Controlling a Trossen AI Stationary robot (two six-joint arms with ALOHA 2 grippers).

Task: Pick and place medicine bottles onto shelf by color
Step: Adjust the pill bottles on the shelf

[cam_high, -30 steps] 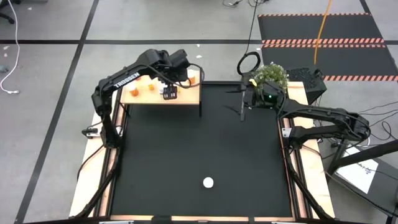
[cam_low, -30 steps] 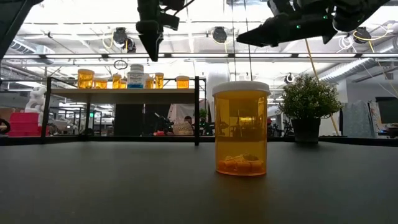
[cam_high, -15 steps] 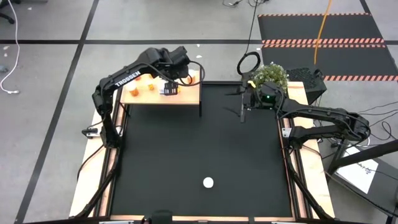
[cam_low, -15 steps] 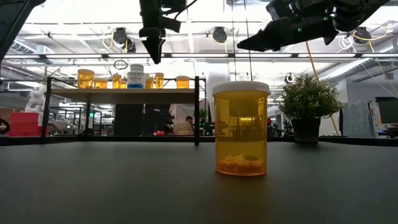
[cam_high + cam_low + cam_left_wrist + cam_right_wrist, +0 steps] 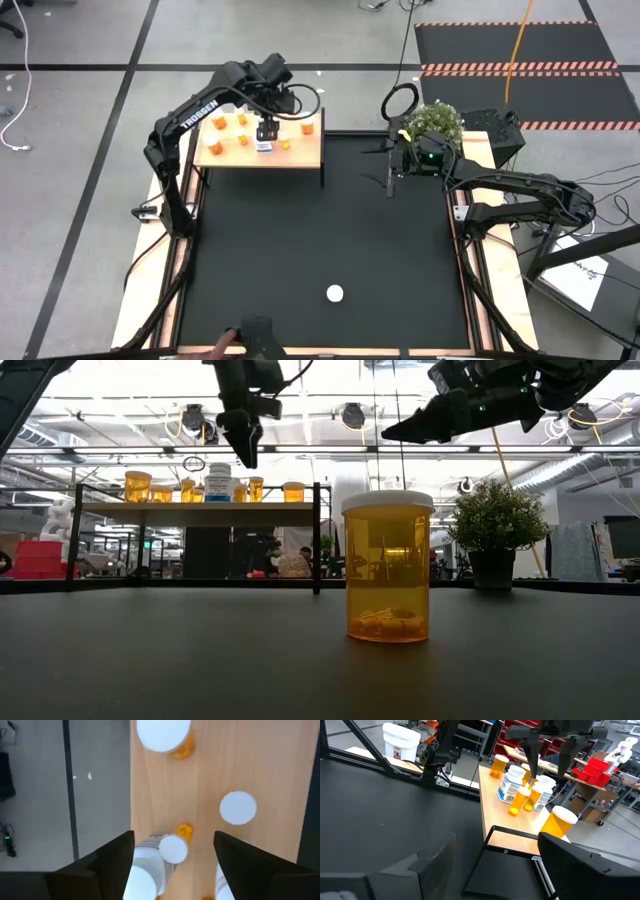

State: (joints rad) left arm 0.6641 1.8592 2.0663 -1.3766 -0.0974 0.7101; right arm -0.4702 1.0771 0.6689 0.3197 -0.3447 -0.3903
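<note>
Nearly done, I reckon: light-wood shelf [image 5: 300, 152] holds most bottles, one orange white-capped bottle [image 5: 387, 566] left on worktop; left fingers [image 5: 120, 865] spread empty above shelf.

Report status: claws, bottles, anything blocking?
Left claw open, empty, above the shelf. Right claw open, parked by the plant. One orange bottle alone on the mat. Nothing blocking it.

A tabletop [image 5: 160, 290] covered by a black mat [image 5: 320, 230] fills the frame's centre. On the mat, one orange medicine bottle [image 5: 387, 565] with a white cap stands upright at the lower middle. The light-wood shelf [image 5: 305, 152] stands at the upper left, carrying several orange bottles [image 5: 241, 140] and a white bottle [image 5: 218, 481]. A potted plant [image 5: 435, 122] sits upper right.
</note>
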